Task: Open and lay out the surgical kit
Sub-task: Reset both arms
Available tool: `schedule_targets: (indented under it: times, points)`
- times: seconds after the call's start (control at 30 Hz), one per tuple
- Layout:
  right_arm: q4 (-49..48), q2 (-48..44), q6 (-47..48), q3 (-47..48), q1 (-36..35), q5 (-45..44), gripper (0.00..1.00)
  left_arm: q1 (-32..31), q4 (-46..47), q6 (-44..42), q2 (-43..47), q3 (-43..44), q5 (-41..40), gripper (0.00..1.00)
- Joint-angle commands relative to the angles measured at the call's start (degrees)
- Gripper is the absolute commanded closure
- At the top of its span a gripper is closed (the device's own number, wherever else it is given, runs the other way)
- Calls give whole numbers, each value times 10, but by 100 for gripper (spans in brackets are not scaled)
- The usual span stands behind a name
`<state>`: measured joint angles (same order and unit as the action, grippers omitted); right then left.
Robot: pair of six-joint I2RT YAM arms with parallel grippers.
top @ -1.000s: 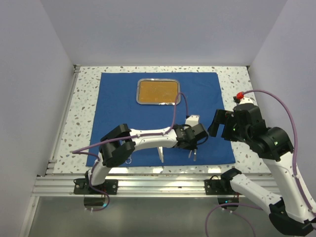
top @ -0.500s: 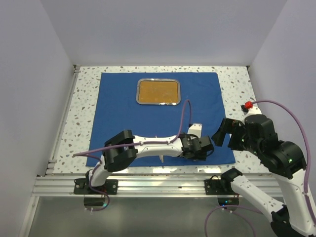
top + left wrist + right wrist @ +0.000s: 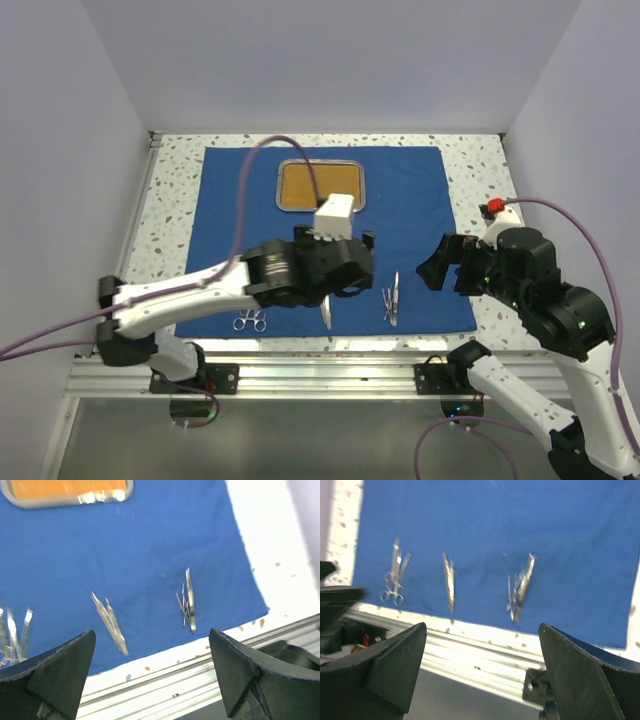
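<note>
Blue cloth wrap (image 3: 420, 190) lay spread flat on the table (image 3: 175, 210), steel tray (image 3: 305, 185) at its far middle. Three groups of silver instruments sat apart along the near edge: ring-handled ones (image 3: 250, 320), tweezers (image 3: 326, 312), other slim ones (image 3: 391, 300). Left gripper (image 3: 152, 675) and right gripper (image 3: 482, 670) hung above, fingers spread wide, holding nothing.

left tool (image 3: 151, 636) hangs wide open over the blue cloth (image 3: 150, 540); tweezers (image 3: 111, 624) lie near a blurred silver instrument (image 3: 188, 602), tray (image 3: 65, 501) up top.
</note>
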<state>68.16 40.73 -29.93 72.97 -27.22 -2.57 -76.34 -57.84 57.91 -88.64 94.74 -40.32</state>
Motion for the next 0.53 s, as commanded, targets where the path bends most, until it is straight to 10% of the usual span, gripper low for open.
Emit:
schedule_targets:
  times: [0.0,0.5]
  points:
    - [-106,-24,30,12,1,24,2,-5,-49,-55,140,-27,-89,1]
    - [-138,-31,48,9,1,19,1,-5,-97,-59,291,-67,-135,1]
